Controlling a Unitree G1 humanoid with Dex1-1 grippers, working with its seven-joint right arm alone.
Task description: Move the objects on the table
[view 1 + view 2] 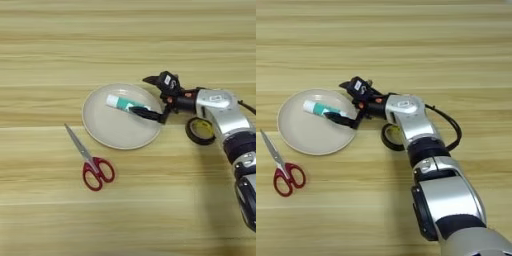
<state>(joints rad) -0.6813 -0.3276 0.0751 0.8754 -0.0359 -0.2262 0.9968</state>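
Glue stick lies on plate, one spread jaw touching its end.

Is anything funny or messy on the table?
Nothing is spilled or broken. The one odd thing: a glue stick lies on its side in the plate, where food would go. The right gripper is open around its end. The scissors and tape roll lie flat on the table.

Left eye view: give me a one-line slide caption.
Open pincer over the plate rim, lower finger touching the glue stick lying in it; scissors and tape alongside.
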